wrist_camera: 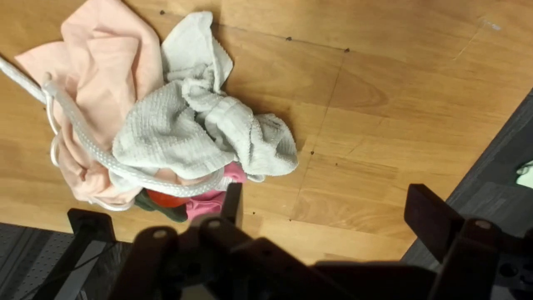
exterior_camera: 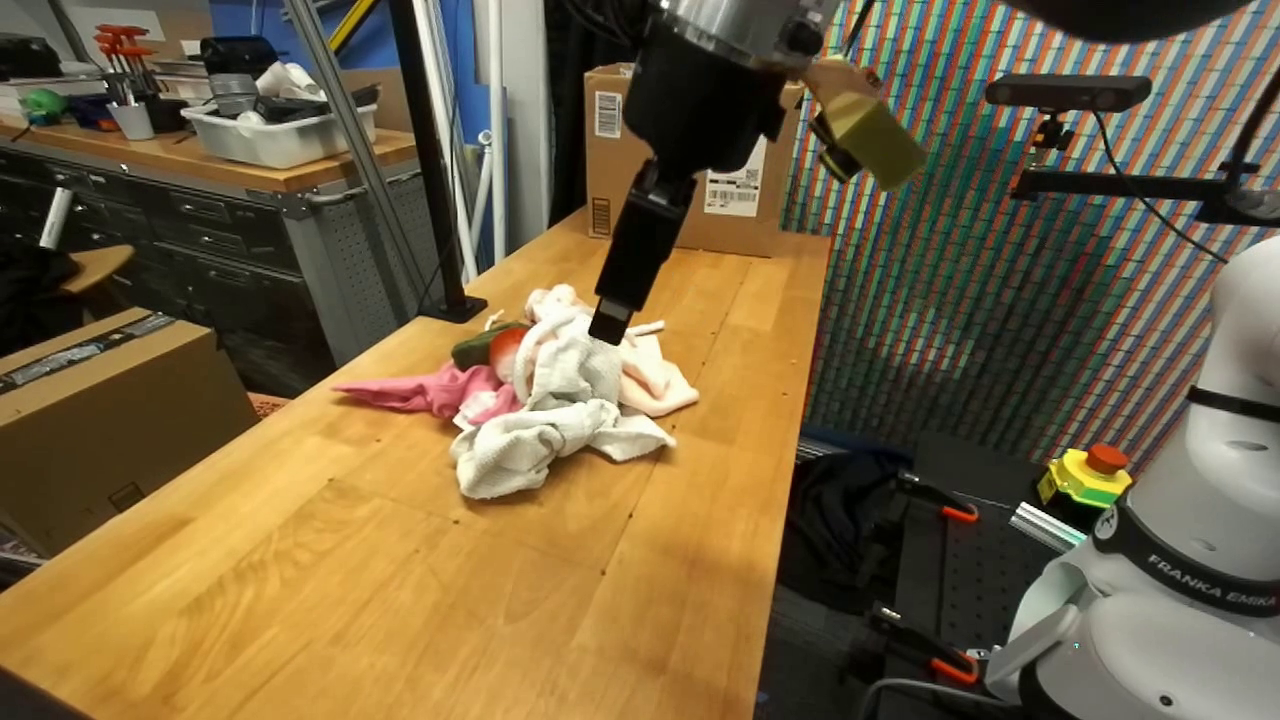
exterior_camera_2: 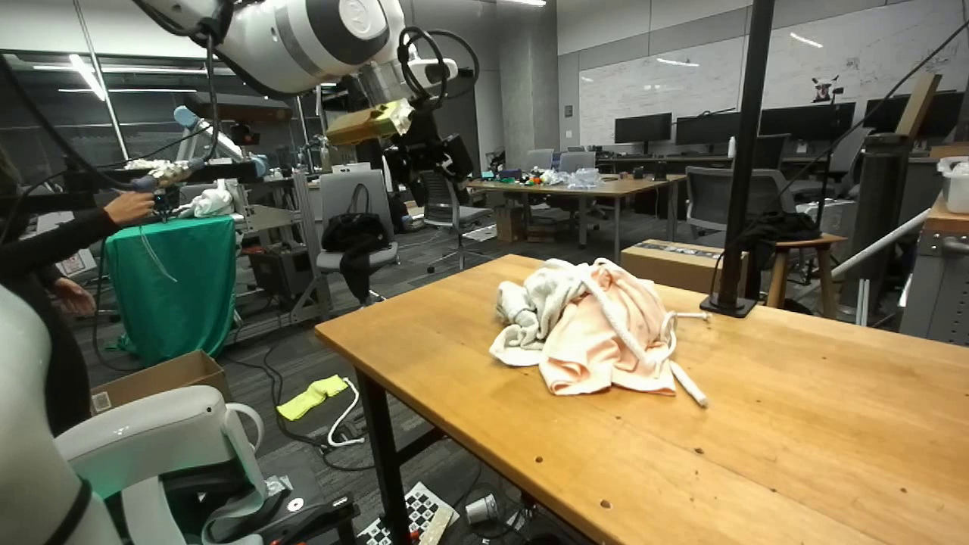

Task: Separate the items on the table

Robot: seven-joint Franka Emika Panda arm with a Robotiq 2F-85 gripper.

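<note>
A tangled pile lies on the wooden table (exterior_camera: 480, 620). A grey-white towel (wrist_camera: 175, 129) with a knotted part lies against a peach cloth (wrist_camera: 112, 66), both also in an exterior view (exterior_camera_2: 598, 341). A white rope (wrist_camera: 89, 137) crosses the pile. A pink cloth (exterior_camera: 425, 390), a dark green item (exterior_camera: 475, 347) and a red item (exterior_camera: 507, 350) stick out from under it. They are mostly covered in the wrist view and hidden in an exterior view. My gripper (wrist_camera: 322, 200) is open and empty above the table, its fingers wide apart. One fingertip overlaps the pink cloth's edge in the wrist view.
A black post (exterior_camera: 455, 300) stands at the table's edge close to the pile, also in an exterior view (exterior_camera_2: 730, 303). A cardboard box (exterior_camera: 740, 225) stands at one end of the table. Another cardboard box (exterior_camera: 110, 430) is beside the table, lower down.
</note>
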